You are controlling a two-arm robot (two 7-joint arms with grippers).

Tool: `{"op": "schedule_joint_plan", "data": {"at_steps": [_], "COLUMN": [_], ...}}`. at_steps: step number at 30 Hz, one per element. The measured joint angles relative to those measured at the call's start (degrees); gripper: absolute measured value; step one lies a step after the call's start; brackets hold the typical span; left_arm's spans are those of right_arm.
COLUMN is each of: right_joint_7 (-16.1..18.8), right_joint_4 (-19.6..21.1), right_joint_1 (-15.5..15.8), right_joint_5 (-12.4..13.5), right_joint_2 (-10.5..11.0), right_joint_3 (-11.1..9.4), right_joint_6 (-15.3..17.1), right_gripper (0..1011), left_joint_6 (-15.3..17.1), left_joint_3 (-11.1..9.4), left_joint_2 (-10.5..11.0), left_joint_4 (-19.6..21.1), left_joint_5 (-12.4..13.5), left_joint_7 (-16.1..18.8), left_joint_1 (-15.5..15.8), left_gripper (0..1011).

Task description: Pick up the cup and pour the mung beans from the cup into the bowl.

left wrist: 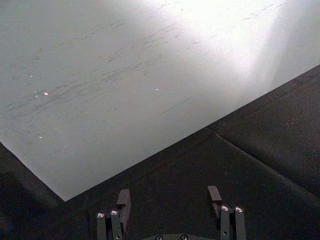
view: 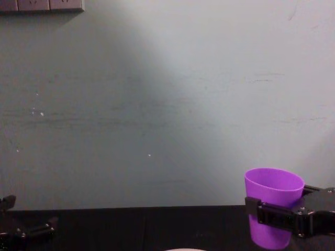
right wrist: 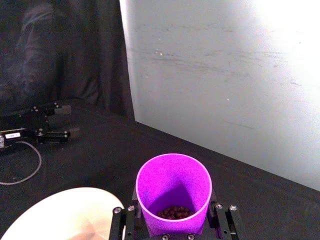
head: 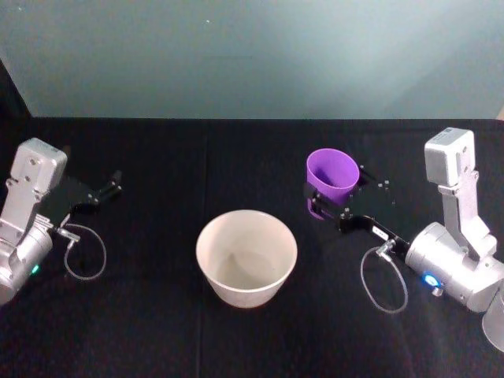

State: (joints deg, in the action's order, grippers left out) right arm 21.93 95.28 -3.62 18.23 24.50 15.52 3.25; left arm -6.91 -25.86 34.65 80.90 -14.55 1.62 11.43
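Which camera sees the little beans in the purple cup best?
The right wrist view: it looks down into the cup, with the mung beans dark at the bottom. The head view catches the cup's mouth, beans too small to tell; the chest view sees its side.

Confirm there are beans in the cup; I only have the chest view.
Observer: Yes. Beans lie at the bottom of the cup, which the right tool grips.
Operator: Place the bowl.
Observer: The bowl stands left of the cup, nearer the robot, apart from it.
Operator: Report the left tool.
Observer: The left tool is open, parked at the robot's left, far from the bowl.
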Motion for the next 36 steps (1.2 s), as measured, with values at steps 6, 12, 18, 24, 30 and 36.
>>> {"op": "schedule_joint_plan", "data": {"at_steps": [6,12,18,24,30,36], "right_joint_7": [0.00,0.00,0.00,0.00,0.00,0.00], "right_joint_4": [0.00,0.00,0.00,0.00,0.00,0.00], "right_joint_1": [0.00,0.00,0.00,0.00,0.00,-0.01], "right_joint_5": [0.00,0.00,0.00,0.00,0.00,0.00], "right_joint_2": [0.00,0.00,0.00,0.00,0.00,0.00], "right_joint_3": [0.00,0.00,0.00,0.00,0.00,0.00], "right_joint_6": [0.00,0.00,0.00,0.00,0.00,0.00], "right_gripper": [721,721,721,721,721,721], "left_joint_6": [0.00,0.00,0.00,0.00,0.00,0.00], "left_joint_3": [0.00,0.00,0.00,0.00,0.00,0.00], "left_joint_2": [0.00,0.00,0.00,0.00,0.00,0.00], "left_joint_4": [0.00,0.00,0.00,0.00,0.00,0.00], "left_joint_5": [0.00,0.00,0.00,0.00,0.00,0.00], "left_joint_7": [0.00,0.00,0.00,0.00,0.00,0.00], "left_joint_1": [0.00,0.00,0.00,0.00,0.00,0.00], "left_gripper": [1000,1000,1000,1000,1000,1000]}}
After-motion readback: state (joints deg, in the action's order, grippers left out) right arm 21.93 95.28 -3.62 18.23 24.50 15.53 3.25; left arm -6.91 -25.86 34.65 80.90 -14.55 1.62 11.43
